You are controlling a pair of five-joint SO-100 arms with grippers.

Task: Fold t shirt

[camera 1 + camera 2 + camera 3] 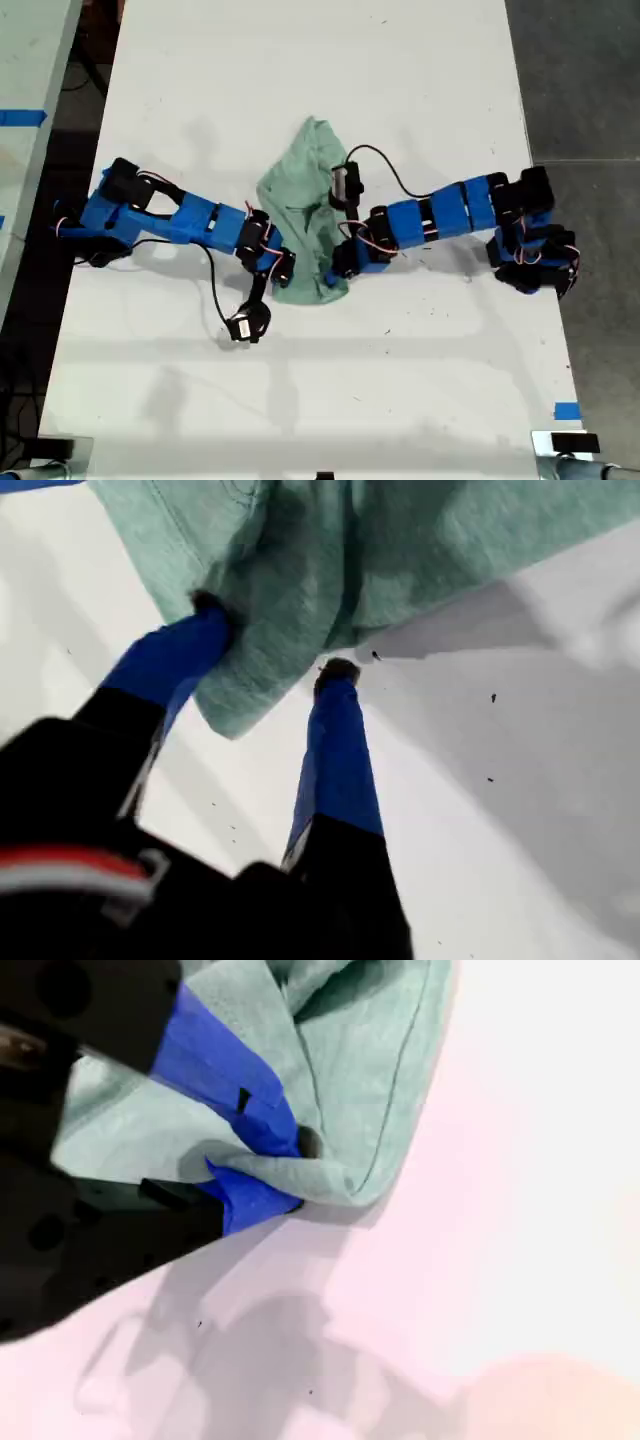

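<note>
The t shirt [308, 215] lay bunched in a narrow, wrinkled heap near the middle of the white tabletop [300, 80], between my two arms. It looked thin, light and limp, the sort of cloth that sags and drags rather than holding any shape, so I judged hems and corners the best places to take hold, pinched firmly through all the layers.

My second gripper [285, 1175] had its fingers closed on a folded edge of the cloth, a small roll of fabric pressed between them just above the tabletop. My first gripper [272, 640] had its fingers spread apart at another edge of the shirt: one tip lay against the cloth, the other sat just past the hem, and nothing was clamped. In the exterior view the arm from the left carried my second gripper, the arm from the right my first.

Around the shirt the tabletop held only the two blue arms and their black cables [215, 290]. Those cables, and each arm crowding the other across the bundle, seemed the likeliest hindrance to spreading it flat.
</note>
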